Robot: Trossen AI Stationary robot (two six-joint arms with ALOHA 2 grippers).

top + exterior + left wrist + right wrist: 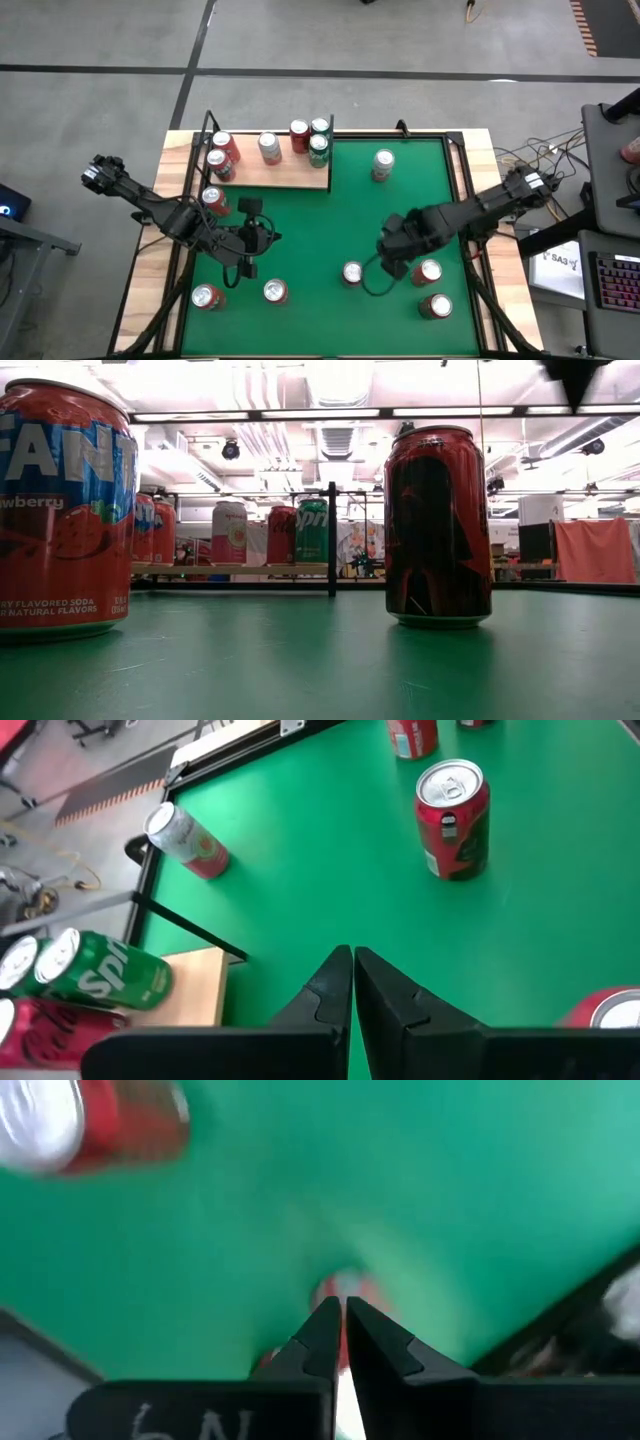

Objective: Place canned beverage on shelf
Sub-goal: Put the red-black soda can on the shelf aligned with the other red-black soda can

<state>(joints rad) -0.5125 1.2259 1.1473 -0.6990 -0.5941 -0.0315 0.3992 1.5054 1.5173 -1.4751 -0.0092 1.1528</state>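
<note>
A green felt table (330,230) with pale wooden side strips (150,280) carries a shelf (275,172), a pale wood panel with thin black rods, at its far left corner. On the shelf stand six cans: two red (224,145) and (219,165) at the left, a pale one (269,147) in the middle, a red one (299,134) and two green ones (318,149) at the right. On the felt stand a pale can (383,165) right of the shelf, a red can (213,200) just before the shelf, two cans (206,297) and (276,291) at near left, and three (352,272), (429,271), (436,306) at near right.
</note>
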